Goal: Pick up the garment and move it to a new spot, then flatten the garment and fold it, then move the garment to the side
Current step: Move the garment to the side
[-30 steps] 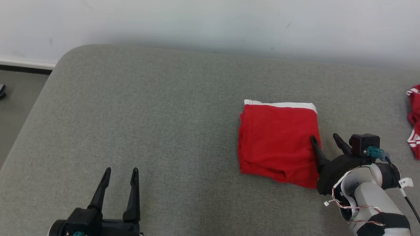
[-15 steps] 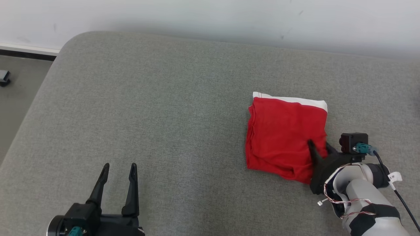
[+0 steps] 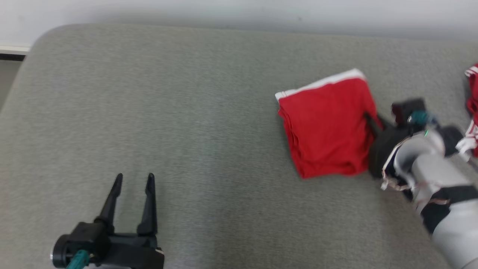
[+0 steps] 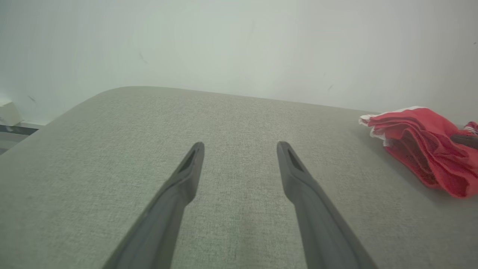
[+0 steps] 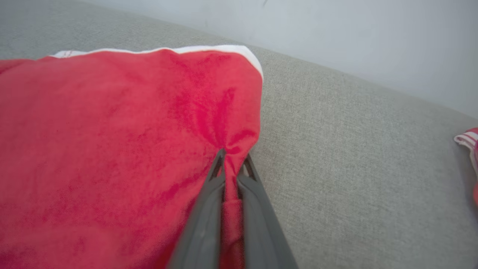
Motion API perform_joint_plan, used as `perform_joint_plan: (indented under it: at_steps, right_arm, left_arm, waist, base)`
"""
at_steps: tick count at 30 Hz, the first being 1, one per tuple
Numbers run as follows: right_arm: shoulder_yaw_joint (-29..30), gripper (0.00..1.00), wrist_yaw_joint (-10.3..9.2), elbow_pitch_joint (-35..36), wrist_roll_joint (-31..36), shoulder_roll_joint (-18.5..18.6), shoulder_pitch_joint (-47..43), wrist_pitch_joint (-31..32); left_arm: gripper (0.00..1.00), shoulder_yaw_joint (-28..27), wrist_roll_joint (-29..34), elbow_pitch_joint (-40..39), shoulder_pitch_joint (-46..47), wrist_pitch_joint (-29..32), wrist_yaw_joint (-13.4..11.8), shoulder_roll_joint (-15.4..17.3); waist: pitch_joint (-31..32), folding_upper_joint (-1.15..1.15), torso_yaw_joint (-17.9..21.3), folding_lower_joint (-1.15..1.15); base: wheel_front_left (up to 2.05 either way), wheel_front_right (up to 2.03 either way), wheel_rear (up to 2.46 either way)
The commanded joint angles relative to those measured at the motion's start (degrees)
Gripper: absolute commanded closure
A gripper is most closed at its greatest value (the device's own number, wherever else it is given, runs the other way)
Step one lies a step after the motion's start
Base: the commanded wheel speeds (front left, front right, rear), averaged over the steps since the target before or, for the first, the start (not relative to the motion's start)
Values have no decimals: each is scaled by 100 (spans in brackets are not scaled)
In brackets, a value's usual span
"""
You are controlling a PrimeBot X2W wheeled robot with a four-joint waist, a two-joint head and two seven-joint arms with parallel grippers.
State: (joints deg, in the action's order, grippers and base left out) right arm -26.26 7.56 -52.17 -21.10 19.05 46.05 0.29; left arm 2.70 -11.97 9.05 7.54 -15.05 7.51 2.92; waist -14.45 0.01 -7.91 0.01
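**R claw clamped on folded garment's edge**

Red garment [image 3: 325, 123], folded to a square w/ its white band toward the far side of the grey pad [image 3: 186, 112], sits on the pad's right half. R gripper [image 5: 231, 160] is pinched together on the garment's edge facing the pad's right end. Cloth puckers at the tips, so prob. all layers are caught and the bundle can shift as one pc w/o unfolding. Folding looks done; I'd judge the move-aside step is in hand. L gripper [image 3: 133, 179] hangs w/ fingers apart over the pad's near-left area, holding nothing, likely parked clear. A second red-and-white cloth [image 3: 472, 97] lies at the pad's right end, so the garment could snag it.
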Motion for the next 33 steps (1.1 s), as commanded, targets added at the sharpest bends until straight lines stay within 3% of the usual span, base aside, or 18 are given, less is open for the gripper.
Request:
perform_joint_plan:
  at_steps: [1,9,21,29,33]
  right_arm:
    - [-171,100,-20,160,-94,178,258,97]
    - [-905,100,-20,888,-605,1081,1080,565]
    - [-1164,100,-20,1343,-1018,2097,1846,734]
    - [-1077,100,-20,1104,-991,2808,2038,716]
    - [-1087,100,-20,917,-909,2991,2182,768]
  left_arm:
    - [0,-83,4,-54,149,-15,-7,1]
    - [0,-258,96,-378,444,-15,-7,121]
    - [0,-562,217,-1046,519,-15,-7,367]
    - [0,-450,326,-1453,439,-15,-7,534]
    - [0,-432,341,-1588,445,-15,-8,624]
  waist:
    - [-398,-1,446,-1]
    - [-1047,-1,1170,-1]
    - [-1837,-1,1959,-1]
    - [-2055,-1,2095,-1]
    - [-2127,-1,2031,-1]
  base:
    - [0,0,0]
    - [0,0,0]
    - [0,0,0]
    - [0,0,0]
    - [0,0,0]
